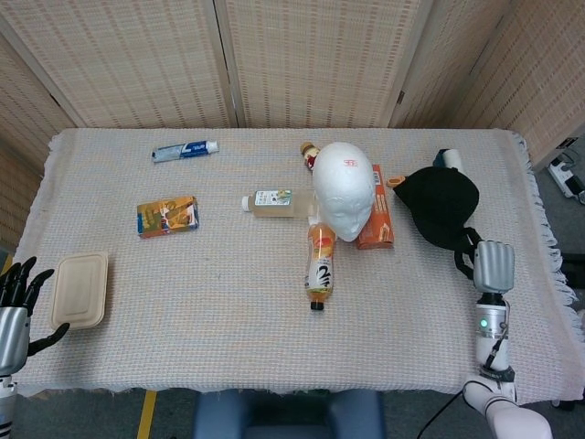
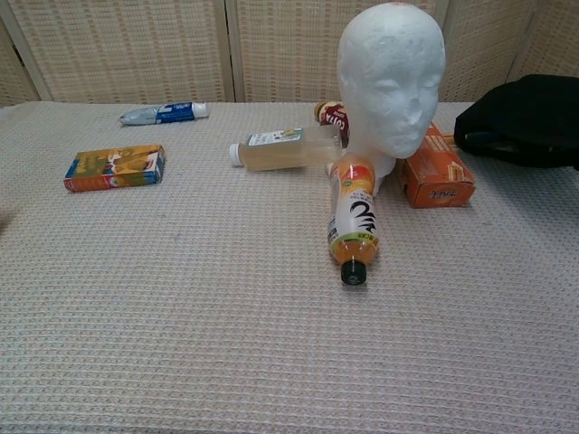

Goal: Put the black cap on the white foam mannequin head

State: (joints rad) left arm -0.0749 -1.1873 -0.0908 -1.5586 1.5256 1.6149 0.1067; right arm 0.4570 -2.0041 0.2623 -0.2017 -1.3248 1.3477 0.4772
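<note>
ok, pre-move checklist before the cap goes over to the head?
1. Right hand holding the black cap: ok by the look of it; the hand is at the cap's near edge, though the fingers are hidden in the head view.
2. Cap off the table: ok; the chest view shows it raised.
3. White foam mannequin head upright, crown bare: ok.
4. Path from cap to head: not ok; the orange box lies between them, so keep the cap high.
5. Base of the head free: not ok; the orange drink bottle and the clear bottle lie against it.
6. Left hand out of the way: ok.
</note>
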